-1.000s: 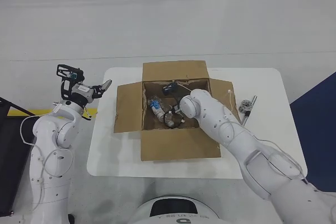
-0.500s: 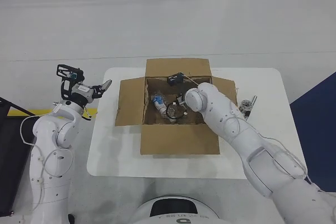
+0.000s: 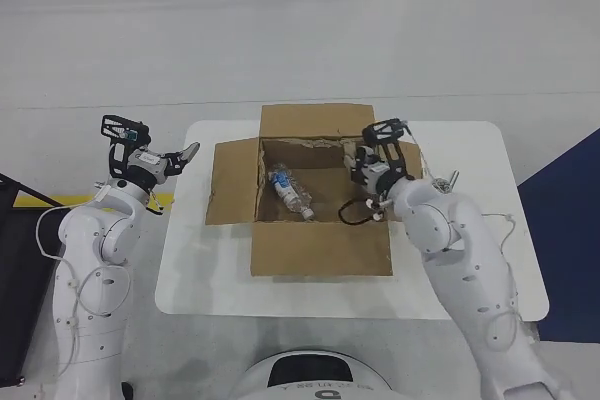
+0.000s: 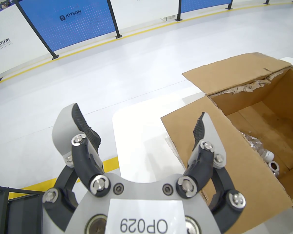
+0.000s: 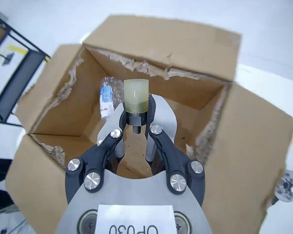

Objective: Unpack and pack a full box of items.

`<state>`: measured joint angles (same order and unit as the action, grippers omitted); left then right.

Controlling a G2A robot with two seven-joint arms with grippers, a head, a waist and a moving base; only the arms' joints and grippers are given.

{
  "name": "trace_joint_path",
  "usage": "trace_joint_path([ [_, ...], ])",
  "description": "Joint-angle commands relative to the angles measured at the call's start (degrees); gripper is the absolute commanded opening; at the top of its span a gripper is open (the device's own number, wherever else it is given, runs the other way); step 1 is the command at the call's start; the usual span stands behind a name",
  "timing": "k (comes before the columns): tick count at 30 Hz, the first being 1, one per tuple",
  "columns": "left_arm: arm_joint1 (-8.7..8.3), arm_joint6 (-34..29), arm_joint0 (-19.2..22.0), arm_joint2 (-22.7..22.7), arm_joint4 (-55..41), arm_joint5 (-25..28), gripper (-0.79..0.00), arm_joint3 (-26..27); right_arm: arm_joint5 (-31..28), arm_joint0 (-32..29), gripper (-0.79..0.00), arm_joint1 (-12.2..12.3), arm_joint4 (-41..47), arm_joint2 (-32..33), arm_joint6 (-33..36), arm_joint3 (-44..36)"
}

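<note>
Right gripper [image 5: 136,109]: clenched on a pale yellowish translucent cylinder [image 5: 136,94]. Fingers narrowly parted, pads pressed on either side of the black nut [image 5: 134,121] at the cylinder's base. A short threaded stud [image 5: 136,130] sticks out back between the fingers; the cylinder's body stands clear past the fingertips.

The gripper hangs over the open brown cardboard box [image 5: 158,37], near its right wall, with torn flaps spread out all around it. A crushed clear plastic bottle with a blue label [image 5: 107,96] lies on the box floor, beyond and to the left of the gripper, apart from the held piece. A silver flanged metal part [image 5: 287,187] lies on the table outside the box, to the gripper's right.

Left gripper [image 4: 139,113]: released, fingers spread wide, holding and touching nothing. It hangs at the left edge of the white table [image 4: 134,142]; the box's left flap is near its fingertips.
</note>
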<state>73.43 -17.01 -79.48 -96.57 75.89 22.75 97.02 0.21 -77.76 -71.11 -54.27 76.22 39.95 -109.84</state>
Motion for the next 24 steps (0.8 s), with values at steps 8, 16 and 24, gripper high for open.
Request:
trace_joint_path([
  [8, 0.0, 0.0, 0.0, 0.0, 0.0, 0.0, 0.0, 0.0, 3.91, -21.12, -0.785, 0.76, 13.48, 22.95, -12.29, -8.37],
  [16, 0.0, 0.0, 0.0, 0.0, 0.0, 0.0, 0.0, 0.0, 12.58, -19.42, -0.785, 0.85, 20.48, 28.85, -9.43, 4.93],
  [24, 0.0, 0.0, 0.0, 0.0, 0.0, 0.0, 0.0, 0.0, 20.98, -13.44, -0.785, 1.23, 15.07, 25.45, -3.56, 15.53],
])
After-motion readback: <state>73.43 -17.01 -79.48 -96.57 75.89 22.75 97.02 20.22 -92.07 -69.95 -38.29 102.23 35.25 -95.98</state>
